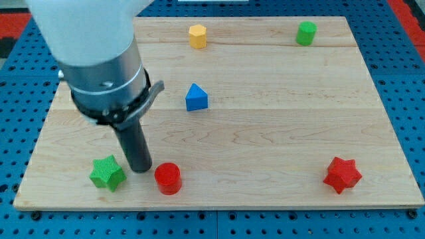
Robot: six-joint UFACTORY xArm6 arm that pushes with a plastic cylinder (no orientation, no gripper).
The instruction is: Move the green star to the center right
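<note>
The green star (107, 173) lies near the board's bottom left corner. My tip (141, 170) rests on the board just right of the star, between it and the red cylinder (167, 178). A small gap shows on each side of the tip. The rod rises up and left into the grey and white arm body.
A blue triangular block (196, 97) sits above centre left. A yellow hexagonal block (197, 36) and a green cylinder (306, 33) stand near the top edge. A red star (342, 174) lies at the bottom right. The wooden board (279, 133) rests on a blue perforated table.
</note>
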